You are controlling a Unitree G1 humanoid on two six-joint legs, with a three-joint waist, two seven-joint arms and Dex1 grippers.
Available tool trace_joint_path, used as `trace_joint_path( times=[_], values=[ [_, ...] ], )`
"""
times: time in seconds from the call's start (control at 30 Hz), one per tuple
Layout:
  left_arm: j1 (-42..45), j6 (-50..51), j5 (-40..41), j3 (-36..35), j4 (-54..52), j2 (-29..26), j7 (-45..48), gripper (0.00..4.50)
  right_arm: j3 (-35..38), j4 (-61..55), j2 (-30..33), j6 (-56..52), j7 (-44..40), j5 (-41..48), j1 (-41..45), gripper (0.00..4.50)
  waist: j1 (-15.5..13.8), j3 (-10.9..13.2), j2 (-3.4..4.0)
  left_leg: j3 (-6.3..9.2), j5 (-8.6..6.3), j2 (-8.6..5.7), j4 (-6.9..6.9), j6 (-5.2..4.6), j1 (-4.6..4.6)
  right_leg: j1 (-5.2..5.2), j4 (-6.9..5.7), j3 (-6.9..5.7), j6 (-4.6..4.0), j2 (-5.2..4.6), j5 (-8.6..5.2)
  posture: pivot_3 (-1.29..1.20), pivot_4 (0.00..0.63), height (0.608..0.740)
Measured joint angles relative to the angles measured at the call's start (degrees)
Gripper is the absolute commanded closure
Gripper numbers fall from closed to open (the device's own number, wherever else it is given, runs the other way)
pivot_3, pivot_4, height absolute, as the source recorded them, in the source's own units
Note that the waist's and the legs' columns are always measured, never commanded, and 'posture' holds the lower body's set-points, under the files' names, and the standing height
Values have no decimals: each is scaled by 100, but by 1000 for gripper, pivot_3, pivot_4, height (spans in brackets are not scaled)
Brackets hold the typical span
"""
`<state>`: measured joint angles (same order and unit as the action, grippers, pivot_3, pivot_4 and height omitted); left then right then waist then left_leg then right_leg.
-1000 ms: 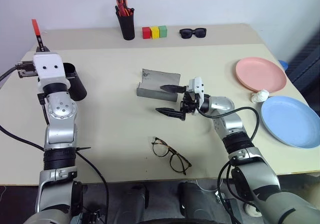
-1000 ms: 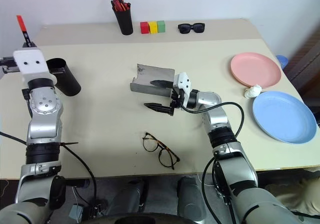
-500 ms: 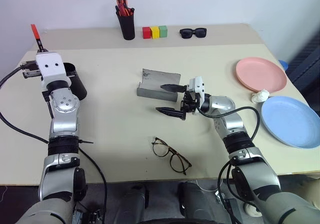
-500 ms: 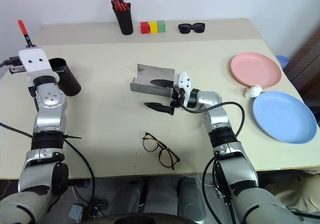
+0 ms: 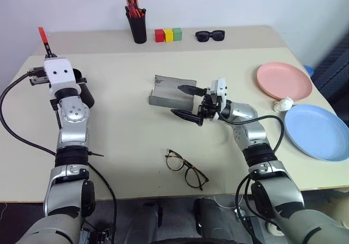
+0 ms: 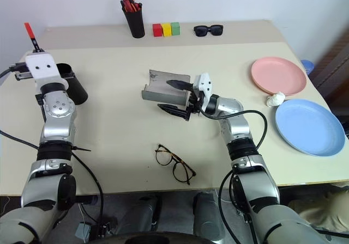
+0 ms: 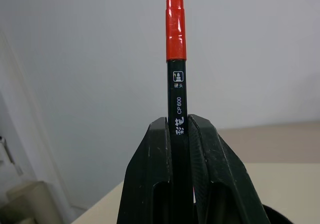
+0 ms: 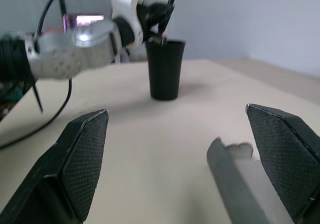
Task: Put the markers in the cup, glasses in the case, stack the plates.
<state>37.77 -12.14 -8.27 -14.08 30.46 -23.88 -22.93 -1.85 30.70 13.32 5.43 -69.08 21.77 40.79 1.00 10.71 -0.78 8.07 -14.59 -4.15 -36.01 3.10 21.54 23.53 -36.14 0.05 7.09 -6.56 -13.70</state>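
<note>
A slim red-capped marker (image 7: 175, 84) with a glossy black barrel stands upright, pinched in the closed left claw (image 7: 178, 134) just above the matte black tapered cup (image 5: 82, 94) near the bench's (image 5: 125, 135) left edge. The right claw (image 5: 185, 99) gapes wide and empty over the open grey hard-shell case (image 5: 170, 91) mid-bench. Thin tortoiseshell glasses (image 5: 186, 169) lie toward the front edge. Smooth round pink (image 5: 284, 80) and blue (image 5: 317, 132) plates sit apart by the right edge.

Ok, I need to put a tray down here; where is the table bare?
Bare: the wide stretch between the cup and the case, and the front left corner beside the glasses. Crowded: the right side, with the pink plate, blue plate, and the open right tool at the case.
</note>
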Motion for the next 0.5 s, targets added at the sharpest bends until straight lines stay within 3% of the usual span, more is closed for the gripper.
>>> trace_joint_path(
  times=[0.5],
  values=[
    [19,-81,-3,48,98,39,-1,4396,51,-27,-71,-86,85,98,1,0,-2,0,0,0,0,0,0,0,0,0,0,0,0,0,0,0,150,740]
  ],
)
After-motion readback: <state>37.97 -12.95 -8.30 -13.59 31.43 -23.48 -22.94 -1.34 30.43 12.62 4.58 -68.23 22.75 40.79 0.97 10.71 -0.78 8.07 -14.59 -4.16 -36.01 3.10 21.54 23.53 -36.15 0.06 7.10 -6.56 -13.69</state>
